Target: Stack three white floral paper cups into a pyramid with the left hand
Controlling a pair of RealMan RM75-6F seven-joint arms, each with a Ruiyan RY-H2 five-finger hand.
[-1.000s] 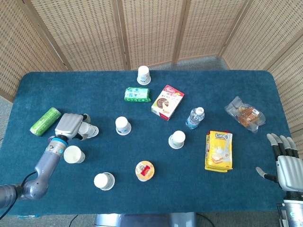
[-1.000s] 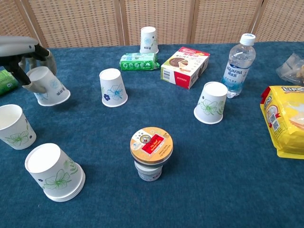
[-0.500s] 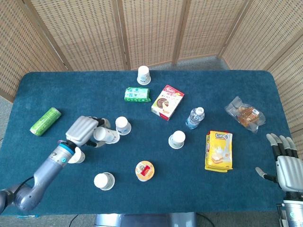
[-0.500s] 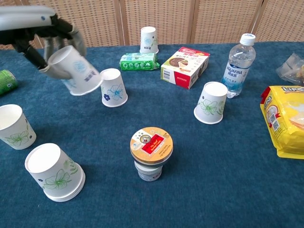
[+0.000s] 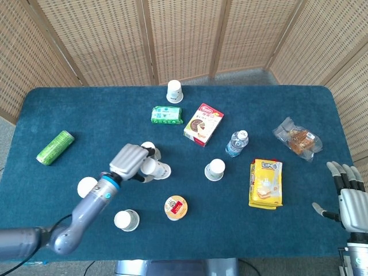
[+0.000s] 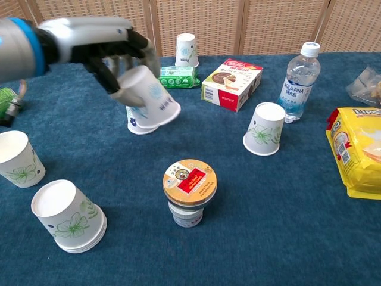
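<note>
My left hand (image 6: 113, 47) (image 5: 131, 161) grips a white floral paper cup (image 6: 152, 95) (image 5: 156, 168), tilted with its mouth down and to the right, above the table. Just behind and below it stands an upside-down floral cup (image 6: 140, 122) (image 5: 148, 148), partly hidden by the held one. Another upside-down cup (image 6: 265, 128) (image 5: 215, 169) stands to the right. An upright cup (image 6: 15, 158) (image 5: 87, 185) and an upside-down cup (image 6: 66, 215) (image 5: 126, 219) are at the near left. One more cup (image 6: 186, 49) (image 5: 175, 91) stands at the far edge. My right hand (image 5: 349, 201) is off the table's right corner, fingers apart, holding nothing.
A round-lidded tub (image 6: 190, 182) stands near the front centre. A green packet (image 6: 174, 77), red box (image 6: 232, 82) and water bottle (image 6: 296, 74) line the back. A yellow bag (image 6: 360, 149) lies right, a green can (image 5: 55, 147) left, a clear snack bag (image 5: 296, 138) far right.
My left hand has carried the cup from the left side of the table rightwards and higher, to just over the upside-down cup in the middle. The right hand has stayed put.
</note>
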